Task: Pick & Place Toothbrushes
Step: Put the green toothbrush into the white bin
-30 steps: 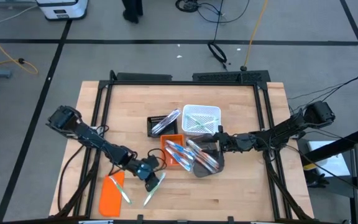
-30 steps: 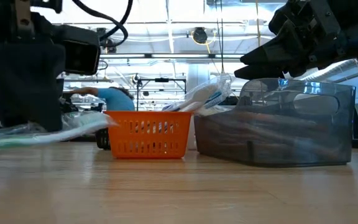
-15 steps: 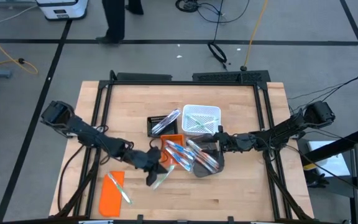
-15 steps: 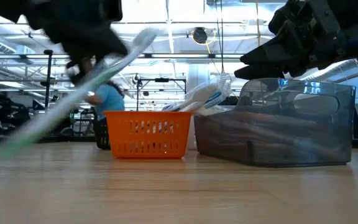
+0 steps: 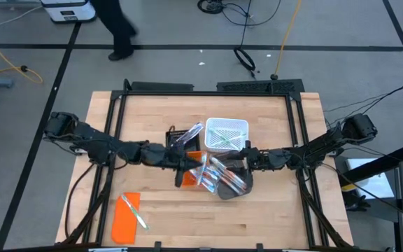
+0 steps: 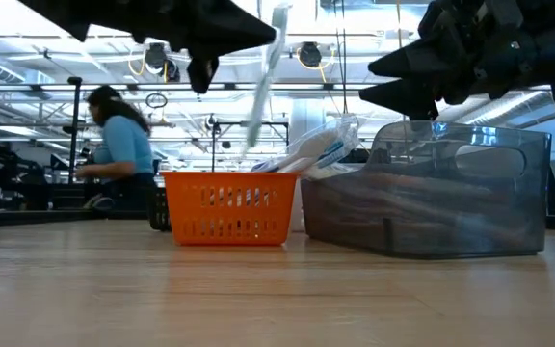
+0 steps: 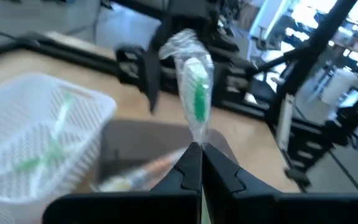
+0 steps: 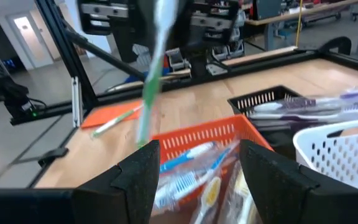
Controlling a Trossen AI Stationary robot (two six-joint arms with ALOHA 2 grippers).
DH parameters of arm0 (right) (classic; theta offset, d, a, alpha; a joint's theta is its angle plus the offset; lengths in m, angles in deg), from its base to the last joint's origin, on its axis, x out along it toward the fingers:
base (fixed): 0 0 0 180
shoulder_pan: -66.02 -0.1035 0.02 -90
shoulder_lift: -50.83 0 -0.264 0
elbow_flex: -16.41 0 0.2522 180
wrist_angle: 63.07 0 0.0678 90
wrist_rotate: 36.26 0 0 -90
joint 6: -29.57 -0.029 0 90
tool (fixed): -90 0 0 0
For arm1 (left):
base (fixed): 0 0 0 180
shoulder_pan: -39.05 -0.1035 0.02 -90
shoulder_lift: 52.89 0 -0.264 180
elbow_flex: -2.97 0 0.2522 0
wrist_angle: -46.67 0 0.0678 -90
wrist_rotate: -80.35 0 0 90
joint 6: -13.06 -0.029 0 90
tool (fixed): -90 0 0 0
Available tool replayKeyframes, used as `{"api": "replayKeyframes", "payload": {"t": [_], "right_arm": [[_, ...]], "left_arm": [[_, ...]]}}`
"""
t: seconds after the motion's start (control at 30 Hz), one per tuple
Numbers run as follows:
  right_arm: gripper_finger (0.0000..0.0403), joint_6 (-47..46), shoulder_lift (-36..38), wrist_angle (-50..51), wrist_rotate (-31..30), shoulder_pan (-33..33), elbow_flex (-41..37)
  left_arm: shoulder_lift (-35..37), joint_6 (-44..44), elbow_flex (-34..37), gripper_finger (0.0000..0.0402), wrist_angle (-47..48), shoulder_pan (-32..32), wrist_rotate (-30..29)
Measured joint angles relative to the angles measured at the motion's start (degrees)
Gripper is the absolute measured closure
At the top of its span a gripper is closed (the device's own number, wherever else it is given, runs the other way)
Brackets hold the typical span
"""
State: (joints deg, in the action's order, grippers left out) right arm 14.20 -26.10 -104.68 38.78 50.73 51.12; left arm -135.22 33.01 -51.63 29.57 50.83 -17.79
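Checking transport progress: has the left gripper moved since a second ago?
Yes. In the high view the left gripper, shut on a green toothbrush, has swung from beside the orange lid across to the orange basket at mid-table.

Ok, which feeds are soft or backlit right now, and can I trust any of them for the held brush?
Low view: backlit, left gripper silhouetted, held toothbrush smeared. Left wrist view: sharp fingertips, blurred white basket. Right wrist view: brush streaked, orange basket soft. High view: even light, sharpest, though the brush is tiny.
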Motion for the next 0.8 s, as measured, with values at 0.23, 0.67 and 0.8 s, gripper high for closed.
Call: {"api": "replayKeyframes", "payload": {"t": [0.23, 0.67, 0.8], "right_arm": [[0.0190, 0.67, 0.00, -2.88, 0.02, 1.09, 0.00], [0.0190, 7.51, 0.00, -11.48, 0.17, 6.99, 0.04], [0.0190, 7.76, 0.00, -13.03, 0.17, 8.51, 0.05]], "left_arm": [[-0.03, -7.37, -5.39, 0.0401, -0.43, -3.27, 1.42], [-0.17, -15.76, -11.54, 0.0401, 3.66, -6.84, 0.35], [-0.20, -15.79, -11.54, 0.0401, 2.92, -8.33, 0.09]]}}
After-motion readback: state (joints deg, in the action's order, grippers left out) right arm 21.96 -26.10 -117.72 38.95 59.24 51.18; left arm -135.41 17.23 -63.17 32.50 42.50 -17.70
